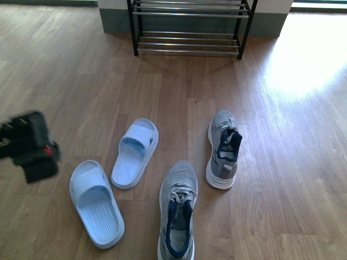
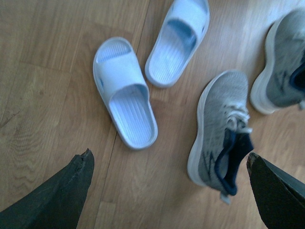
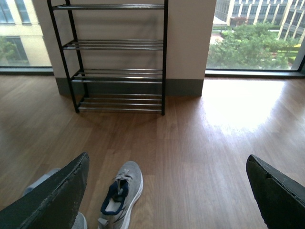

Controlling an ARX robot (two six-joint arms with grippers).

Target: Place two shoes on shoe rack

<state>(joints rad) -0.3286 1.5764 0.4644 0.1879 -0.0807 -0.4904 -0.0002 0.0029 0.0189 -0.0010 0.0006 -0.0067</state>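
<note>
- The left gripper (image 2: 167, 155) hangs over the floor (image 1: 282, 179) at the far left of the front view, where it shows only as a blurred black block with a red spot. In the left wrist view its fingers (image 2: 57, 195) are spread wide with nothing between them.
- The outer slide (image 1: 96, 203), pale blue, lies flat on the floor just right of the left gripper, sole down and apart from both fingers.
- The inner slide (image 1: 135, 153) lies just beside the outer slide, further from the robot, and touches no finger.
- The near sneaker (image 1: 178, 208), grey knit with a white sole and navy lining, stands upright on the floor.
  - The lower edge of the front view cuts off its heel.
  - In the left wrist view the heel shows close to one fingertip, with no contact visible.
  - A dark mark on its side is too blurred to read.
- The shoe rack (image 1: 190, 27) stands against the wall, well apart from all four shoes. The front view shows only its lower tiers, which hold no shoe.
- The far sneaker (image 1: 223, 149) stands upright to the right of the near sneaker, toe towards the shoe rack.
- The right gripper (image 3: 167, 157) shows only in the right wrist view, its fingers spread wide and holding nothing. One sneaker lies between them on the floor below, partly cut off by the frame edge.
</note>
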